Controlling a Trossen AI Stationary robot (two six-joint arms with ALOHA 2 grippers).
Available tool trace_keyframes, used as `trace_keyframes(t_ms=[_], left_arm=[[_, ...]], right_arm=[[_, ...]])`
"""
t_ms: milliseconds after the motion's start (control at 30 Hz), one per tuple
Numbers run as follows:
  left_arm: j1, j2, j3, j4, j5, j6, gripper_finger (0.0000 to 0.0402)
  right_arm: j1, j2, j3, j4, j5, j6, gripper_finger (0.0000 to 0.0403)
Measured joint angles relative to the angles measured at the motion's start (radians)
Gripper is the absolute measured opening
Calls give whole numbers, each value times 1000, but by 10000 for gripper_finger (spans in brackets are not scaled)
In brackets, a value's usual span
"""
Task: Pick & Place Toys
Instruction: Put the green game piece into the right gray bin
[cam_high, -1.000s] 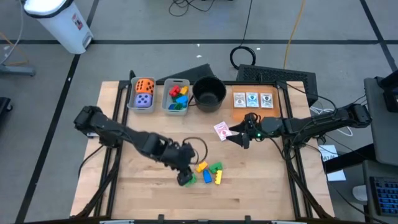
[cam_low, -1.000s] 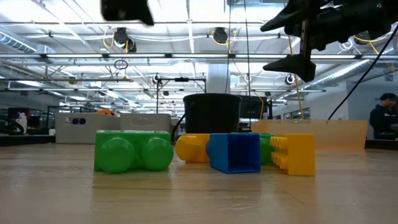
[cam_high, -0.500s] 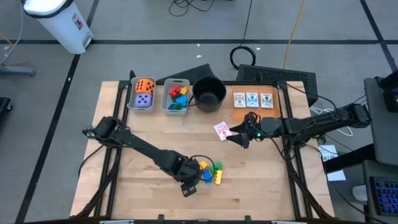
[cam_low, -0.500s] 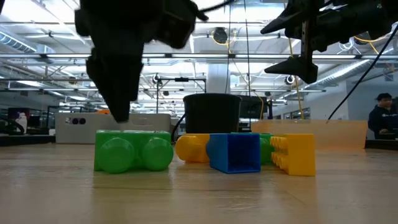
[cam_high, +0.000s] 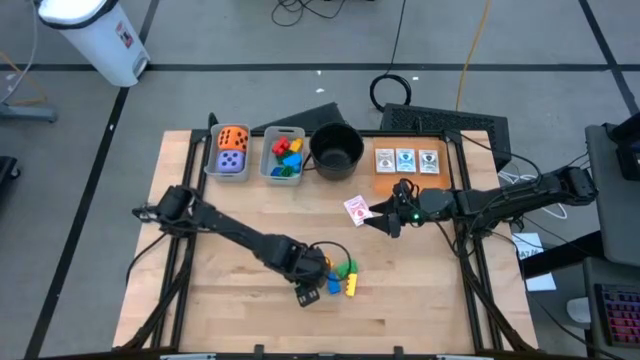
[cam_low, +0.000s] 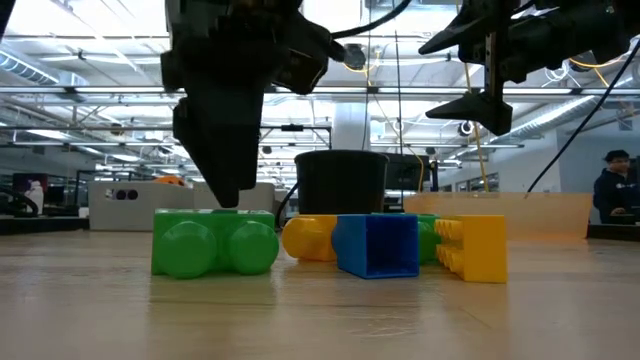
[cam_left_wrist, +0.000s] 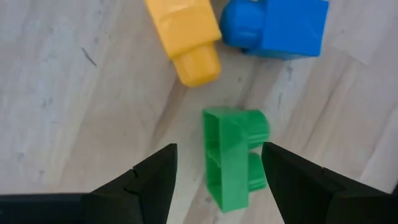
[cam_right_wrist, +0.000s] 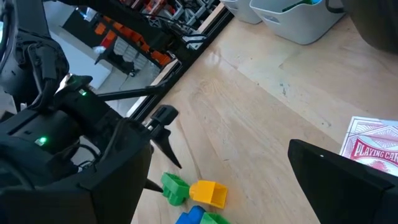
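**Left arm settles over the green block; grasp not yet made**

Over the last second the left arm has lowered, so the left gripper (cam_high: 308, 292) now hangs directly over the loose pile where before it stood higher up. The right arm has not shifted.

The wooden table (cam_high: 420, 290) carries two grey bins (cam_high: 283, 176) and a black pot (cam_high: 335, 152) along its 12 o'clock edge, already holding dice and blocks. The right gripper (cam_high: 383, 221) waits near centre, jaws wide apart and empty, with a red-backed playing card (cam_high: 355, 210) lying just at its 9 o'clock.

The pile sits toward 6 o'clock: a green block (cam_left_wrist: 231, 155), with a yellow block (cam_left_wrist: 186, 37) and a blue block (cam_left_wrist: 280, 28) beyond it at its 3 o'clock in the overhead view. The left fingers are apart and straddle the green block without touching it.

The step in hand looks like the approach for picking the green block. Next, the gripper probably needs to drop a little further, close squarely on the block's flat sides, then lift clear without nudging the yellow one.
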Motion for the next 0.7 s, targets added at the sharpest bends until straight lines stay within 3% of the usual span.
trace_keyframes(t_ms=[700], left_arm=[[22,47,0,-18,104,71,239]], right_arm=[[0,0,0,4,50,-7,375]])
